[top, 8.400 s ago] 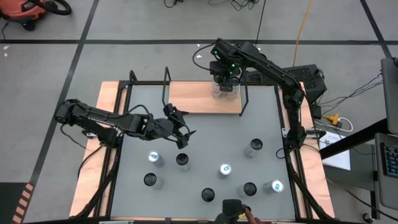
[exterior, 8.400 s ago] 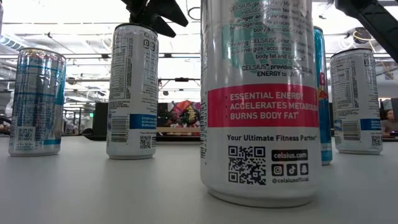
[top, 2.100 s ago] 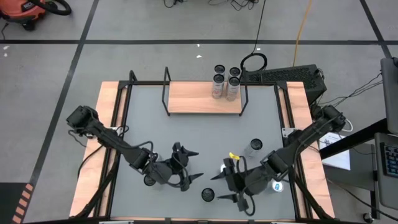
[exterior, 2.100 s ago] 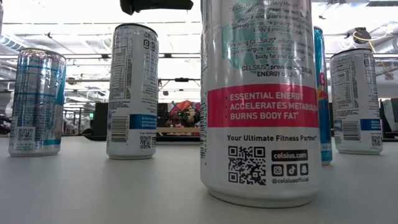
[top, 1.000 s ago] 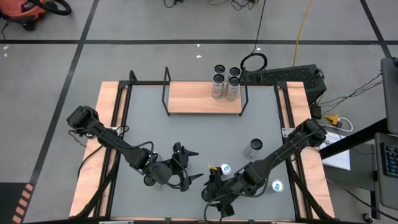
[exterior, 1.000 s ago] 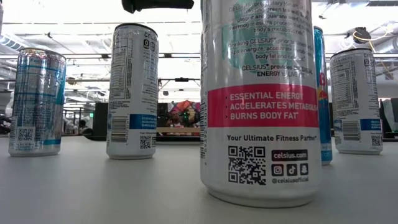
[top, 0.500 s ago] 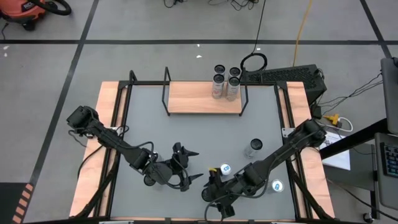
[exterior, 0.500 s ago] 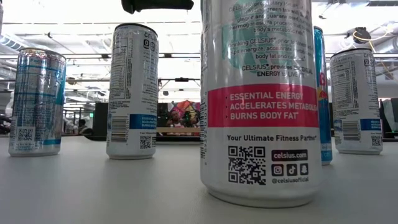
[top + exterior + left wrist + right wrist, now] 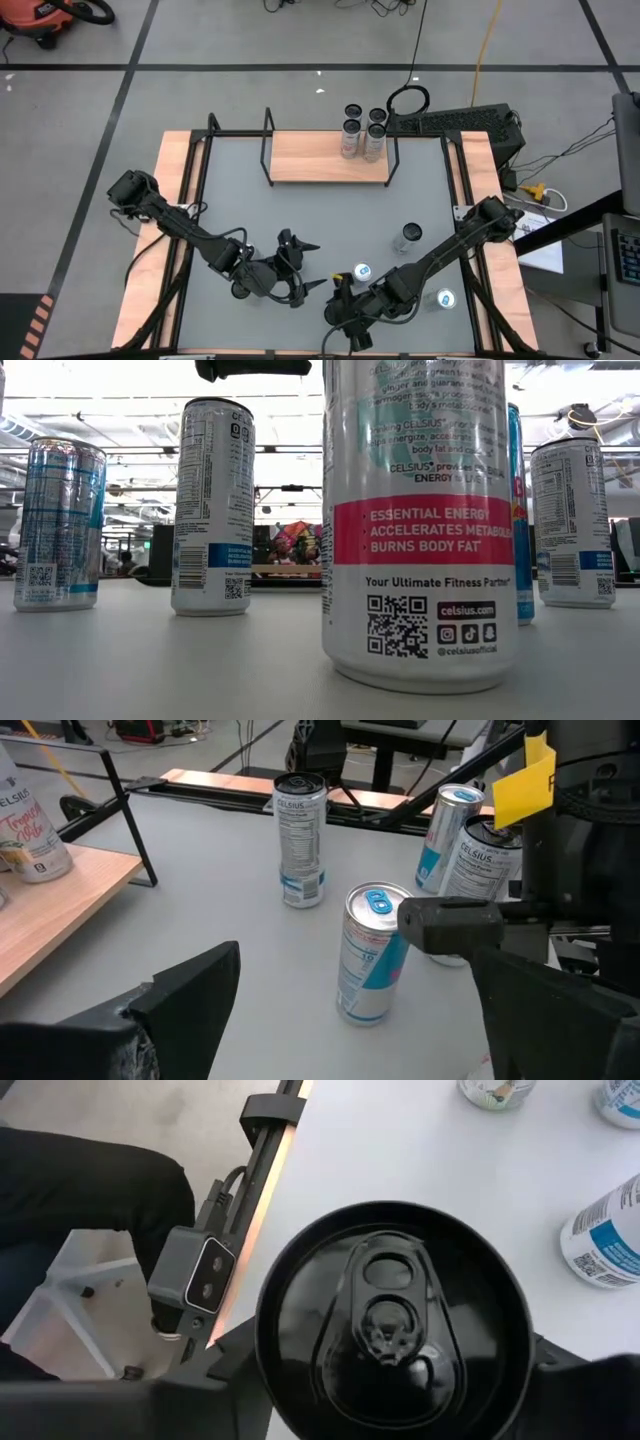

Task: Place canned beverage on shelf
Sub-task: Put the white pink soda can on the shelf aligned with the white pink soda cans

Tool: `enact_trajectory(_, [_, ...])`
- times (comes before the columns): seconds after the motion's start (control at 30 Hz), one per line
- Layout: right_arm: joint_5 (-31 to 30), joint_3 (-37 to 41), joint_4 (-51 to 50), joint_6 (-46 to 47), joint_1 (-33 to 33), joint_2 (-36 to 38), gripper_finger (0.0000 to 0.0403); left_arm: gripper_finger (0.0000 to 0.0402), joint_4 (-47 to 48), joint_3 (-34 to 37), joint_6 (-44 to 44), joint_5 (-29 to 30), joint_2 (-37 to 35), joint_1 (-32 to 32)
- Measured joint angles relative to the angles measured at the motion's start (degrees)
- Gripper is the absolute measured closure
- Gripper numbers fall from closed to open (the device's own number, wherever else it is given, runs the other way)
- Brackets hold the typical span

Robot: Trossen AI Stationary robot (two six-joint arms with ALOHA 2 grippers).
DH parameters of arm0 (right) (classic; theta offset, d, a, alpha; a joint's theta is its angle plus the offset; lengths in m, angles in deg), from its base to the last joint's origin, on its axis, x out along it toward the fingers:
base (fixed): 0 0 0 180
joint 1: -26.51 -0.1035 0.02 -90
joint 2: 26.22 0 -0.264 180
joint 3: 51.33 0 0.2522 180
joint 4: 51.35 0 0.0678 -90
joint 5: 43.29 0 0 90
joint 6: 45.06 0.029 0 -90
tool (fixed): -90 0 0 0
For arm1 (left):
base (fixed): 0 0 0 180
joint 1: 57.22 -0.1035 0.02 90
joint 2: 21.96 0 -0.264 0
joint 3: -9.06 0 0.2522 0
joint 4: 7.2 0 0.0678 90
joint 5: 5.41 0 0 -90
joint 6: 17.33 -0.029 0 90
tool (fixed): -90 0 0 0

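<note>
A tall white canned beverage with a black top (image 9: 390, 1320) stands upright at the table's near edge and fills the low view (image 9: 420, 530). My right gripper (image 9: 395, 1375) (image 9: 345, 312) is over it, shut on its top end. My left gripper (image 9: 308, 266) (image 9: 320, 965) hangs open to the left of it, pointing at a blue-topped can (image 9: 370, 955) that stands beyond its fingers. The shelf (image 9: 325, 158), a light-wood board with black rod ends, lies at the table's far side. Several cans (image 9: 362, 130) stand on its far right corner. My right gripper has the canned beverage's top end between its two fingers (image 9: 225, 1375), one on each side of the wall just under the black rim (image 9: 268, 1355). The fingers slant down from above. The can stands upright with its base (image 9: 420, 682) on the table.
More cans stand on the grey table: one at the right (image 9: 408, 235), a blue-topped one near the right edge (image 9: 445, 298), one under my left arm (image 9: 240, 290). A small camera (image 9: 195, 1275) is fixed to the near edge. A person's dark clothing (image 9: 80, 1190) shows beyond it.
My right gripper has come across from the shelf and down to the black-topped can at the near edge. My left arm has moved towards the near edge.
</note>
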Motion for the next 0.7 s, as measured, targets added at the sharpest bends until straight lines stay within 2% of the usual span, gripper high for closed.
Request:
enact_trajectory(0.13, [0.06,0.0,0.07,-0.51,0.0,0.01,0.021,0.0009,0.0,0.0,0.02,0.0,0.3,0.0])
enact_trajectory(0.3, [0.95,0.11,-0.93,-1.47,0.0,1.18,0.0202,0.0009,0.69,0.0,1.49,0.02,0.37,0.02])
enact_trajectory(0.43, [2.54,0.13,-1.77,-3.07,-0.13,4.3,0.0194,0.0009,0.57,0.0,1.24,0.2,0.39,0.33])
enact_trajectory(0.7, [1.55,0.13,-5.17,-11.93,-0.52,12.42,0.0192,0.0009,0.28,0.0,-0.1,0.2,0.42,0.33])
